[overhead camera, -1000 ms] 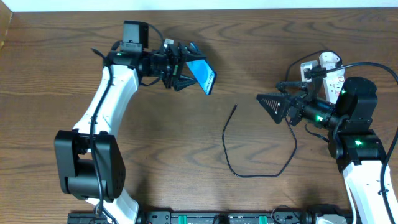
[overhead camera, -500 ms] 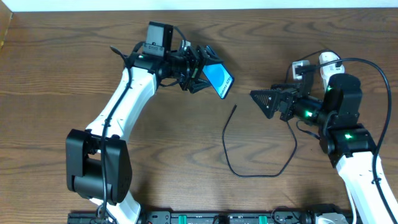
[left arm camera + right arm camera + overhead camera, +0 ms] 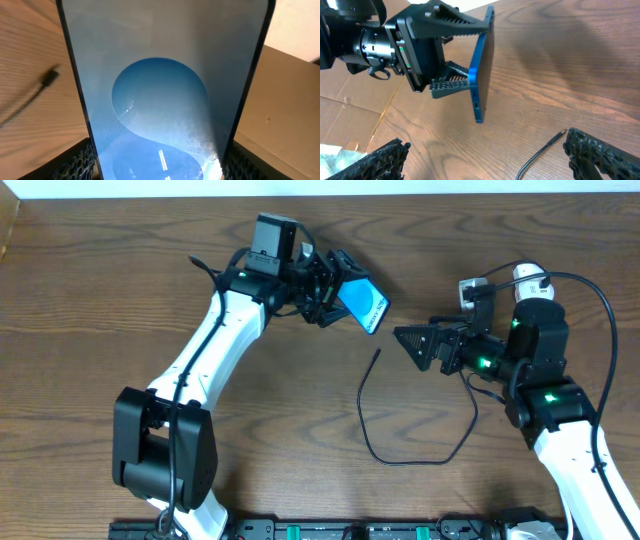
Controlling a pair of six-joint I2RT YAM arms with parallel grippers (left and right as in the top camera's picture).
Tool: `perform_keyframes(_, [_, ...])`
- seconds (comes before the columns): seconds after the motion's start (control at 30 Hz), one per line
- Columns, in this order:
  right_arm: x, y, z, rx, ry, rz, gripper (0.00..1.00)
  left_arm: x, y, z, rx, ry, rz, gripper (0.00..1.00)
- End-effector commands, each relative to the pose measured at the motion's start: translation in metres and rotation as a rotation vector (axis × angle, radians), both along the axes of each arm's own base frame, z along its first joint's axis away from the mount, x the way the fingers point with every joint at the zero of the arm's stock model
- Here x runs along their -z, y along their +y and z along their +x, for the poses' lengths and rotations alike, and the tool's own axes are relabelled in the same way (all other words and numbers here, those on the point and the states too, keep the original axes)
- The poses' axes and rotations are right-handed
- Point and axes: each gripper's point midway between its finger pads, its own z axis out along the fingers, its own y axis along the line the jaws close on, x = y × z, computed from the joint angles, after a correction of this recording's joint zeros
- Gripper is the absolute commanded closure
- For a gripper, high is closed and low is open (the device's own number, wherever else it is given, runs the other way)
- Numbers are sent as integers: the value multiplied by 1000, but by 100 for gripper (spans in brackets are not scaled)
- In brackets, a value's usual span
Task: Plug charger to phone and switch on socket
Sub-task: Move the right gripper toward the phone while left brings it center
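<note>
Nearest you on the table, the charger [image 3: 362,405] lies looped. Beyond its tip your right gripper [image 3: 418,346] hangs, jaws wide apart; your left gripper [image 3: 338,292] clamps the phone [image 3: 364,306], tilted off the wood. Farthest, probably the socket [image 3: 527,276], half hidden.

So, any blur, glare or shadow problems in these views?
Left wrist: the slim blue-screened smartphone fills the frame, its white lettering is smeared, and there is a bright glare patch near its bottom edge. The thin black charger cable beside it is out of focus. Right wrist: the smartphone's edge is sharp, with soft shadows across the brown wooden table. Overhead: evenly lit and sharp, with no glare.
</note>
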Motion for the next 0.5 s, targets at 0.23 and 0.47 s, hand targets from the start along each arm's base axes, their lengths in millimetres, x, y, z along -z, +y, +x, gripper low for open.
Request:
perform_keyframes(0.23, [17,11,9,-6,14,-57,1,-24,-36,-19,2,62,-60,93])
perform_keyframes(0.47, [32,14,14,35,32,-116,1,-20,-58,-34,36,49,-29,93])
